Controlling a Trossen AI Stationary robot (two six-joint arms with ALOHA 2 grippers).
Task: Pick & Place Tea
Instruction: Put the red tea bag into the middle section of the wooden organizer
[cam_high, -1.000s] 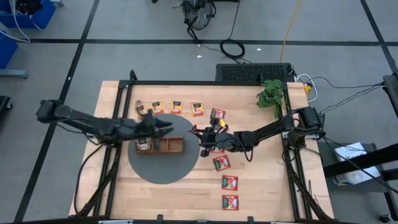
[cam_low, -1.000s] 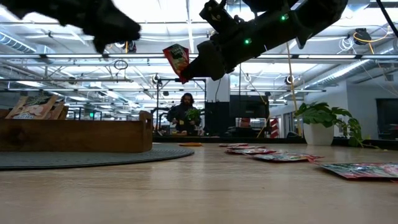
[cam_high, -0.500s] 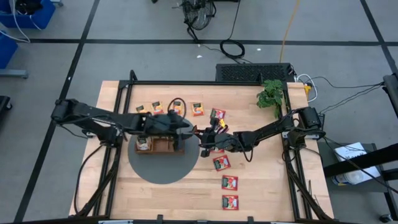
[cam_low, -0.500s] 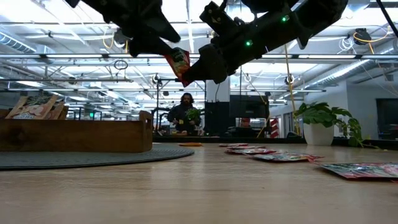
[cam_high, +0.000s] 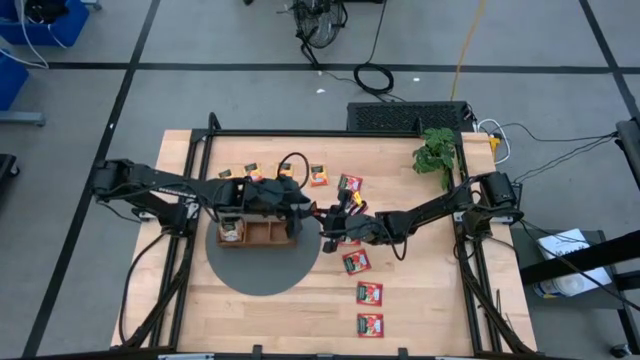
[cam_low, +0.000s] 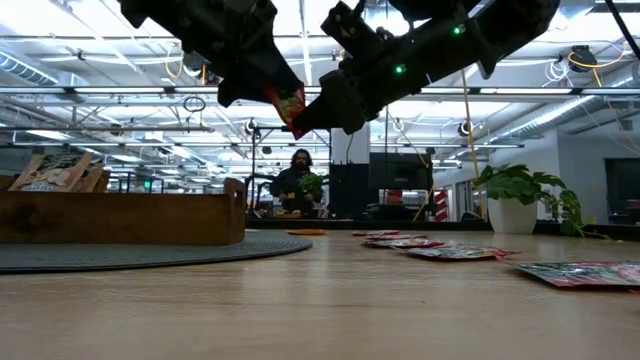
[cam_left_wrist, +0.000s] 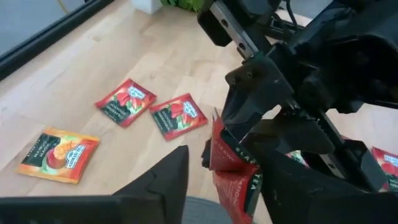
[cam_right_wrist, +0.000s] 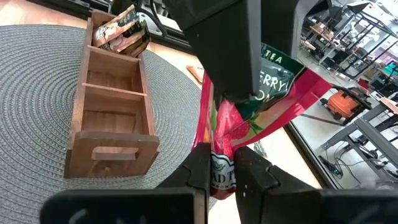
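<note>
The right gripper (cam_right_wrist: 222, 163) is pinching a red-and-green tea packet (cam_right_wrist: 249, 118) by one edge, holding it in the air just beside the wooden tray (cam_right_wrist: 112, 118). The left gripper (cam_left_wrist: 217, 180) is straddling the packet's opposite edge, fingers (cam_left_wrist: 163, 180) parted and not yet clamped. Other packets (cam_left_wrist: 149, 111) are lying beyond both grippers.

The high view looks straight down from well above, taking in the whole table (cam_high: 300, 300), while the low view sits at table-top level, looking across the boards into the room behind. The left wrist view looks down close along its arm onto table with tea packets lying on it, and the right wrist view looks close over the wooden tray (cam_right_wrist: 112, 106). The tray appears also in the high and low views.
</note>
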